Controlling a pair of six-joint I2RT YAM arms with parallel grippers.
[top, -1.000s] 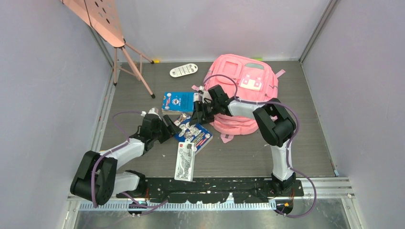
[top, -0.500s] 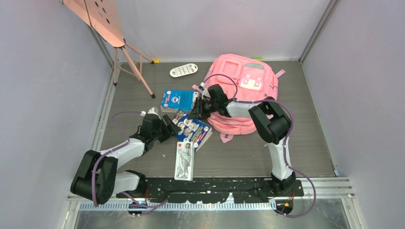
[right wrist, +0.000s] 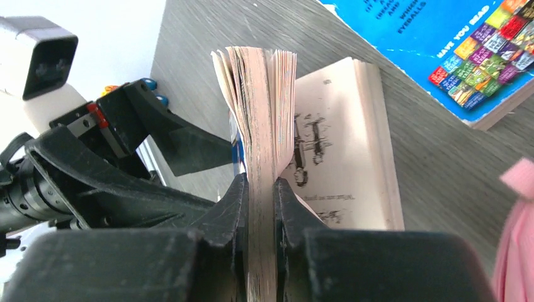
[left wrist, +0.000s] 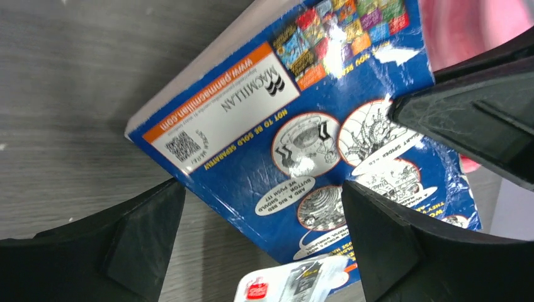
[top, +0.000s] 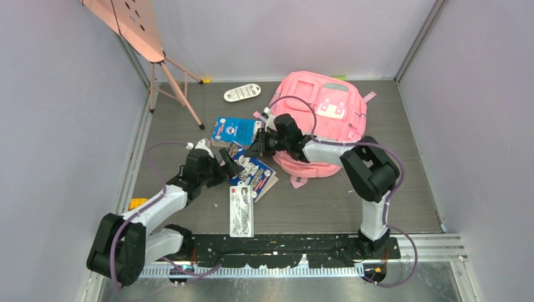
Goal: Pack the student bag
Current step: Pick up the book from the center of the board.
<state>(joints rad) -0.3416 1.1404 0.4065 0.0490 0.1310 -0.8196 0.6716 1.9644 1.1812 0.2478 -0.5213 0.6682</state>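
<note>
Left of the student bag [top: 322,107] lies a book [top: 257,171], a remote [top: 242,93] behind it.

- We get bright, even light up top, shadows barely there.
- White glare streaks the glossy blue book [left wrist: 252,182] cover.
- Close up, the student bag [left wrist: 469,25] is pure pink blur.

Pink board on tripod legs [top: 129,22], white remote-like object [top: 242,93] lying flat, grey wood-grain table [top: 403,176]

— What has been done to the nearer book [top: 258,173]?
— Its pages have been clamped by the right hand [right wrist: 261,189], which was held apart a second ago, and one edge has been raised.
— And the left hand [left wrist: 264,217]?
— It has been opened wider beside the book.
</note>
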